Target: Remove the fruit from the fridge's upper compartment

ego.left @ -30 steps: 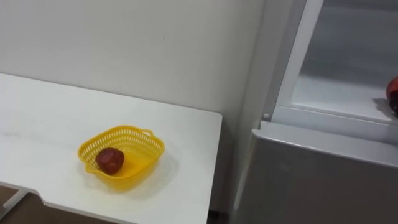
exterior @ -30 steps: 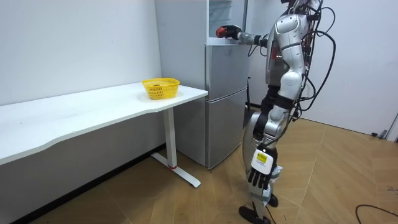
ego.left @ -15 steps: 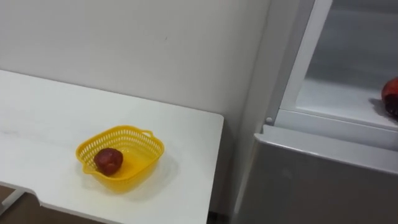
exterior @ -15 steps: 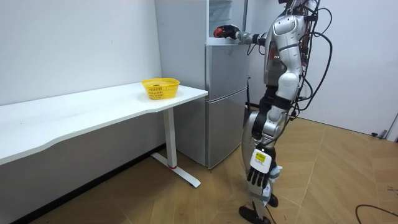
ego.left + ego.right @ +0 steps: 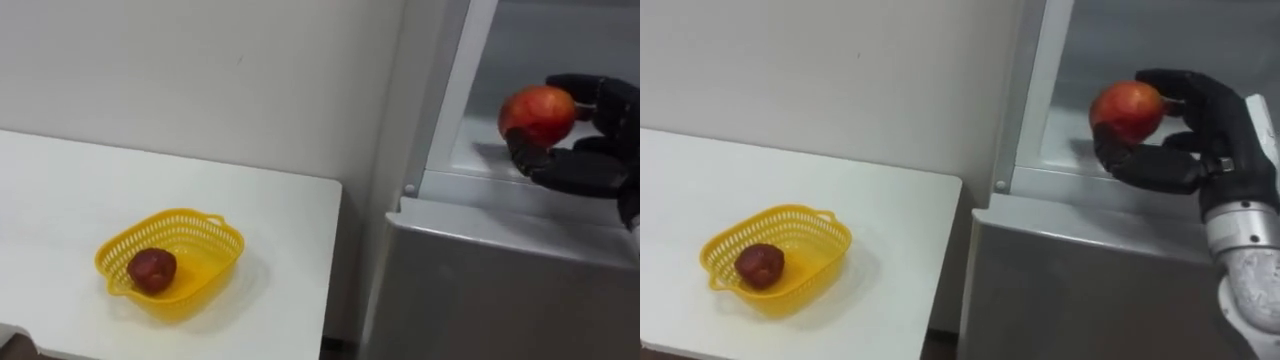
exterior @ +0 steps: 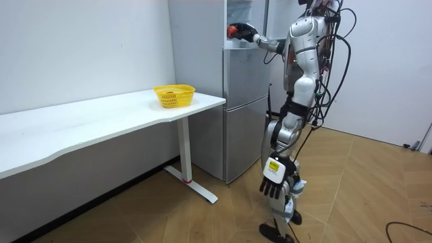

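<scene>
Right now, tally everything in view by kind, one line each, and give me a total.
Red fruit: 2, one held in the right hand at the fridge's open upper compartment, the other in the basket
Yellow basket: 1, on the table
White table: 1
Fridge: 1
Total: 5

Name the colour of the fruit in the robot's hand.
The fruit in the right hand is red with orange-yellow shading; clearest in the right eye view.
</scene>
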Controlling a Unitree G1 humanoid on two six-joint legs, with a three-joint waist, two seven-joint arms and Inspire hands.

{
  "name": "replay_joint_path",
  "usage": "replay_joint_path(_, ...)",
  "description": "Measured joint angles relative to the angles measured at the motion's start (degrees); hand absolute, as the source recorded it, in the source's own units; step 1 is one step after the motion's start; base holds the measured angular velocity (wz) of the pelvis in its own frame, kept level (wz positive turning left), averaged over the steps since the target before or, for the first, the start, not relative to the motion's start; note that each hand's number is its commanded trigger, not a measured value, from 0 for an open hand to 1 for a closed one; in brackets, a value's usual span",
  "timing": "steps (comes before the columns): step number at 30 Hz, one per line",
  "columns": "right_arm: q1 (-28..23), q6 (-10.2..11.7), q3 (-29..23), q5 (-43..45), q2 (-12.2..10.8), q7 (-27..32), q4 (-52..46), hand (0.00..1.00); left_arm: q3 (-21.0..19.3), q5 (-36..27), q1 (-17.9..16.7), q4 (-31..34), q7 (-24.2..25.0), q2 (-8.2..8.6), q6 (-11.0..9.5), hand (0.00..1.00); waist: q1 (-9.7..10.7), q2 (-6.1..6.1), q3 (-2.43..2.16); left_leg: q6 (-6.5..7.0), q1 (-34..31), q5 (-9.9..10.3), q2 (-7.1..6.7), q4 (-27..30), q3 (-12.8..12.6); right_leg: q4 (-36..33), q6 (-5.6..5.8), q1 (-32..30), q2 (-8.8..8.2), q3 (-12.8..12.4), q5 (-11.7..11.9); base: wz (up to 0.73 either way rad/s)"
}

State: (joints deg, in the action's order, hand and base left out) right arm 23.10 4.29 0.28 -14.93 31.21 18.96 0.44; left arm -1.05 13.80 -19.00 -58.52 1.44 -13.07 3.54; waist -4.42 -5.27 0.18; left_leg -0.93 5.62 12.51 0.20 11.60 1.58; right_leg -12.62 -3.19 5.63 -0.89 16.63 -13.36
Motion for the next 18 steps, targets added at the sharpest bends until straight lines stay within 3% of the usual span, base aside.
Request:
replay_joint_path(3,-3.7,0.2,-1.8,2.6,-2.2,1.7,-5.6,1.0,-0.8,-0.6,-0.1,0.1,-1.2,1.08,-0.2,0.0,-0.2,1.04,-0.17,0.0,0.5,0.0,0.04,-0.3,0.0,0.0,0.0,0.2,0.0,-0.1,0.0,-0.01)
replay_joint_path(4,-4.7,0.5,-2.1,4.2,-3.4,2.1,-7.0,1.0,-0.8,-0.7,-0.3,-0.1,-1.2,1.45,-0.2,0.0,-0.1,1.34,-0.04,0.01,0.8,0.0,0.06,-0.3,0.0,0.0,0.0,0.3,0.04,-0.2,0.0,-0.08)
replay_joint_path(9,-6.7,1.0,-2.4,4.5,-4.4,2.7,-11.6,1.0,-0.8,-2.9,-0.3,-0.8,-1.1,2.11,-0.3,0.0,0.7,2.16,-0.21,0.01,0.3,0.0,0.09,-0.2,-0.1,0.0,-0.08,-0.7,0.09,-0.9,-0.1,-0.05)
replay_joint_path(11,-7.2,1.3,-2.9,5.8,-5.2,2.6,-14.3,1.0,-0.9,-2.9,0.1,-1.7,-0.6,2.14,-0.6,0.0,0.9,2.35,-0.27,0.01,0.2,0.0,0.13,-0.2,-0.4,-0.1,-0.08,-0.9,0.24,-1.3,-0.1,-0.06)
replay_joint_path(15,-8.7,4.5,-3.3,11.6,-8.0,1.9,-18.8,1.0,-0.9,-2.9,0.3,-3.5,0.5,2.41,-1.5,0.0,1.0,2.39,-0.29,0.01,1.1,0.0,0.23,-0.2,-1.2,0.0,-0.09,0.1,0.45,-2.3,0.0,-0.12)
replay_joint_path(18,-9.2,4.5,-2.4,15.0,-8.1,1.4,-22.9,1.0,-0.8,-2.9,1.2,-4.8,0.4,2.41,-2.1,0.0,0.7,2.28,-0.29,0.01,1.1,0.0,0.27,-0.1,-1.4,0.0,-0.1,-0.2,0.49,-2.4,0.0,0.0)
